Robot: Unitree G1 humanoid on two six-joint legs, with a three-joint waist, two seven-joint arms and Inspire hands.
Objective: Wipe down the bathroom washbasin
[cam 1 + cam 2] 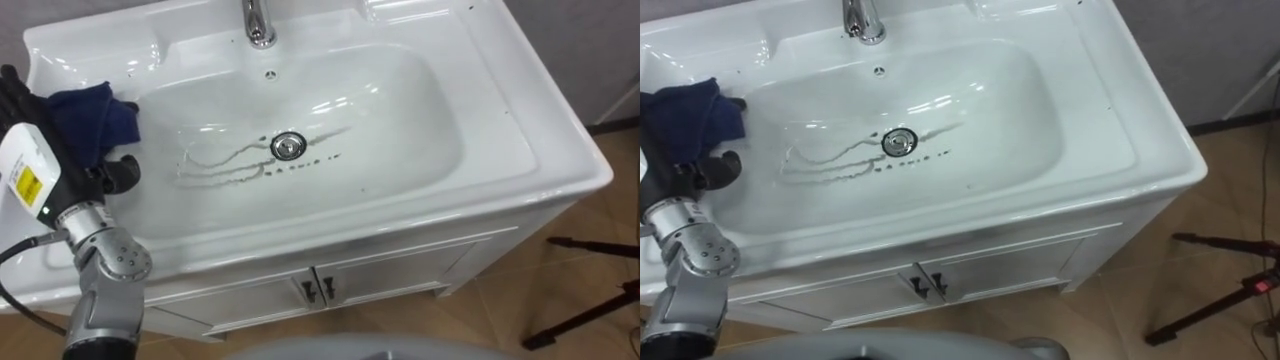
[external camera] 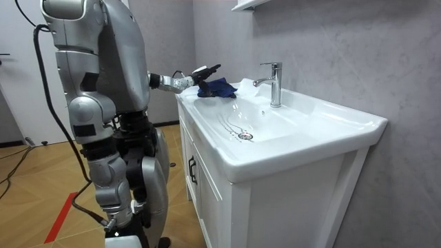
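Crumpled blue cloth point(image 1: 92, 118) on glossy white basin point(image 1: 400, 130) rim; left hand point(image 1: 72, 168) fingers straight over it.

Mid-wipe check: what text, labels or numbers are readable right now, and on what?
Yellow label at the back of the left hand: dark print, too blurred to read.
Basin, tap, blue cloth, cabinet doors: no text.
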